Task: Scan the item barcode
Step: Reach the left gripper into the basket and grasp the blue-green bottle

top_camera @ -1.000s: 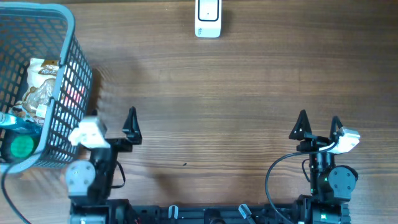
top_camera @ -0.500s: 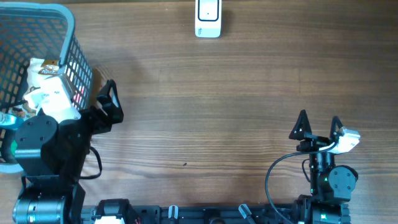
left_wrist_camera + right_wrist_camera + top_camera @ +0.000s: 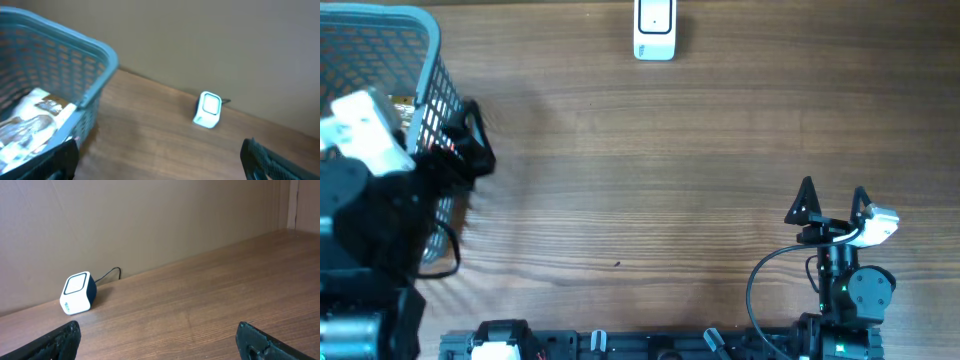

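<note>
The right gripper [image 3: 833, 198] sits at the near edge of the brown wooden table [image 3: 660, 160], jaws spread wide and empty. The left gripper [image 3: 160, 162], equally wide and empty, hangs by the right wall of the blue plastic mesh basket [image 3: 102, 57]. Its wrist camera shows the white-and-brown snack packet [image 3: 37, 112] lying inside the basket, largely hidden from overhead by the arm. At the far edge stands the small white barcode scanner [image 3: 654, 30]. The right wrist view shows its black cable, unseen from overhead.
</note>
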Motion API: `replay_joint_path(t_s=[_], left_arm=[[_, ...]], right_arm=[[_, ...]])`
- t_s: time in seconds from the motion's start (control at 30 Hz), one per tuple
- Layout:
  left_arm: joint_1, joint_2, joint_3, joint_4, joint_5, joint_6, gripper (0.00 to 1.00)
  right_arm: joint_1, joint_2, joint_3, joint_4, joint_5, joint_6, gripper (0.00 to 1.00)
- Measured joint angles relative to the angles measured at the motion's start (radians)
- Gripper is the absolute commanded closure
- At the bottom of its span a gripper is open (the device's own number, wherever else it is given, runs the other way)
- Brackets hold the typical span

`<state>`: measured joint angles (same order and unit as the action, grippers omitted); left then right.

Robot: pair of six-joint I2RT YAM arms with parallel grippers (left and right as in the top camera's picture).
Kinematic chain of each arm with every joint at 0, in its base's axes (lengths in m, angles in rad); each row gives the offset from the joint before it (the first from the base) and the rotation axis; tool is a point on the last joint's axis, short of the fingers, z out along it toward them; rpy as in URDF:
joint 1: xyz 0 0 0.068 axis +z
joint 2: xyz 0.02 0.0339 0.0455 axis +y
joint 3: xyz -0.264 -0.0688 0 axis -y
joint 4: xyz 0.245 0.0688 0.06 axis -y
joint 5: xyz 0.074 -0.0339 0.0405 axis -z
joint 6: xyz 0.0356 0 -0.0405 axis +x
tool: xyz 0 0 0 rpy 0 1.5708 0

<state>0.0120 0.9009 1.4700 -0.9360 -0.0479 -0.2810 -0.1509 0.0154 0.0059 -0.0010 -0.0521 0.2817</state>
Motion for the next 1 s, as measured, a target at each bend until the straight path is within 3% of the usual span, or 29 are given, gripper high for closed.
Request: replay_joint_path(t_s=[0.2,0.4,0.63,0.8,1.0], left_arm=[[0.149,0.241,0.251,-0.108,-0.074,-0.097,0.0],[0.411,0.399,0.26,-0.173,-0.09,-0.272,0.0],[0.649,0.473,0.261,-0.251,-0.094,-0.392,0.0],[0.728,0.52,0.263,-0.283,-0.102,-0.436,0.0],[0.734,0.695,0.263,-0.276,-0.117,-0.451,0.01]], right_arm=[[0.0,0.0,0.0,0.0,0.0,0.0,0.0],[0.0,0.0,0.0,0.0,0.0,0.0,0.0],[0.0,0.0,0.0,0.0,0.0,0.0,0.0],[0.0,0.0,0.0,0.0,0.0,0.0,0.0],[0.0,0.0,0.0,0.0,0.0,0.0,0.0]])
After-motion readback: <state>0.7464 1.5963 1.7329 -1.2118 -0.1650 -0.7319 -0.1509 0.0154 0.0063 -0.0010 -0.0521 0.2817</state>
